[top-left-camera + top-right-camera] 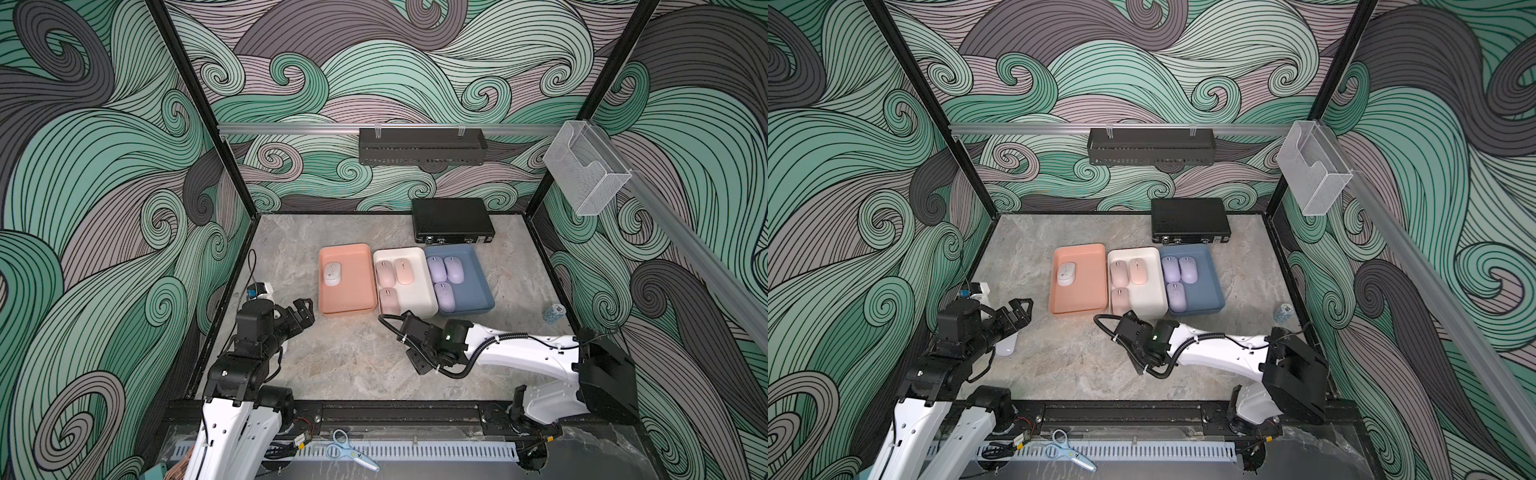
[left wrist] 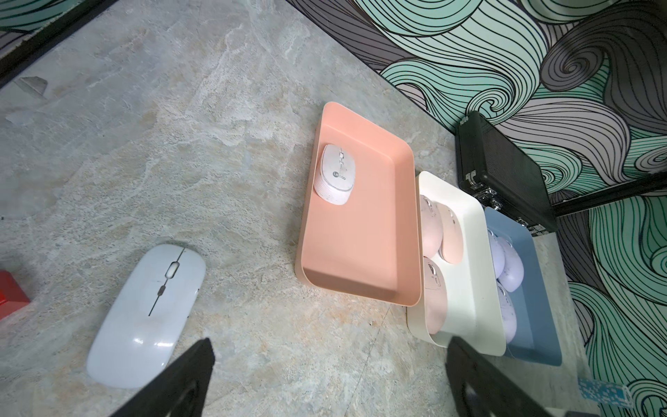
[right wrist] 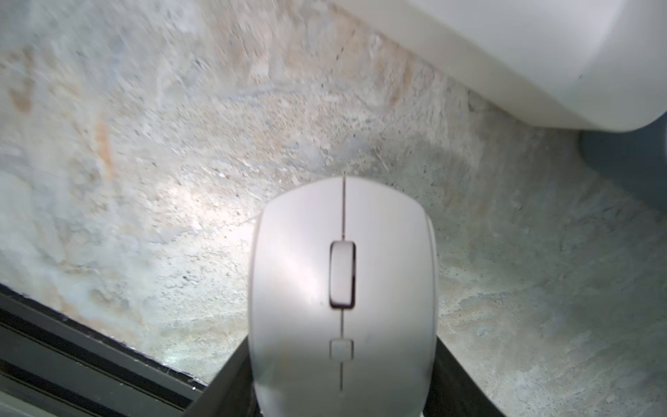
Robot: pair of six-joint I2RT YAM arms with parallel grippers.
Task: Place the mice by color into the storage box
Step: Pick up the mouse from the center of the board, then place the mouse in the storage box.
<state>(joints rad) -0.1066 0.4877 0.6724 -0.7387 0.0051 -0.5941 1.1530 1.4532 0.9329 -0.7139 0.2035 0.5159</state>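
Note:
The storage box is three trays side by side in both top views. The orange tray (image 1: 353,291) holds one whitish grey mouse (image 1: 332,273). Three pink mice (image 1: 395,276) lie in the cream tray (image 1: 417,297), and three purple mice (image 1: 444,270) in the blue tray (image 1: 473,291). My right gripper (image 3: 343,379) is shut on a whitish grey mouse (image 3: 343,274), low over the table just in front of the cream tray; its body (image 1: 409,322) hides that mouse from above. My left gripper (image 1: 305,305) stands open left of the orange tray. Another white mouse (image 2: 148,314) lies on the table under the left arm.
A black case (image 1: 453,220) lies behind the trays by the back wall. A small blue patterned object (image 1: 555,311) sits at the table's right edge. Scissors (image 1: 349,451) rest on the front rail. A red object (image 2: 11,296) shows near the white mouse.

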